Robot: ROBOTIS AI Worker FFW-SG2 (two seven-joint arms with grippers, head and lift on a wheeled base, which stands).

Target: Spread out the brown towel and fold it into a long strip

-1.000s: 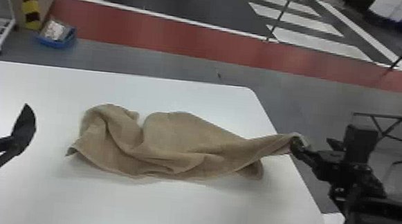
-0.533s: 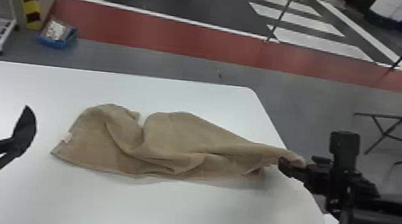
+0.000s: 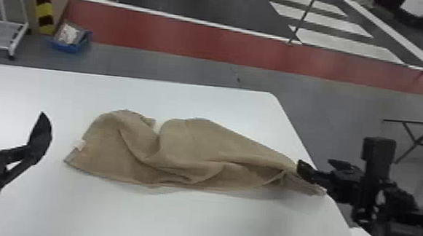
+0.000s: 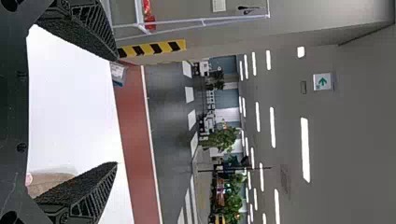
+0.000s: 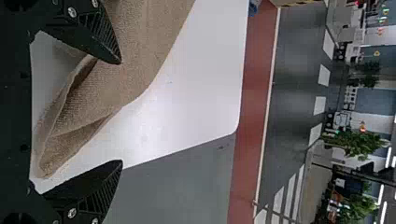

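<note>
My right gripper [image 5: 121,112] is hovering by the right edge of the table [image 3: 194,224], its fingers spread wide and pinching nothing. One of those fingers is crossing over the brown towel [image 3: 196,158]; whether it is touching the cloth I cannot tell. The towel's right end is tapering to a loose tip close to the table's right edge, and from this hand the rest of the cloth is stretching away toward the table's left side. Its long axis is running left to right, roughly along the table's far edge, with humps and folds rising through the middle. Toward the table's left side, the towel's broader end is lying flatter, a pale label [image 3: 79,145] showing on its border. Past that end, my left gripper [image 4: 116,111] is waiting over the table's left part, also spread and empty, apart from the cloth. So the right hand is sitting nearer the towel, practically at its tip, and I am judging that the spreading is only partly done: the next move is probably asking for a flat bit of border, pulled along that axis, since a grab at the humps could be bunching it again.
</note>
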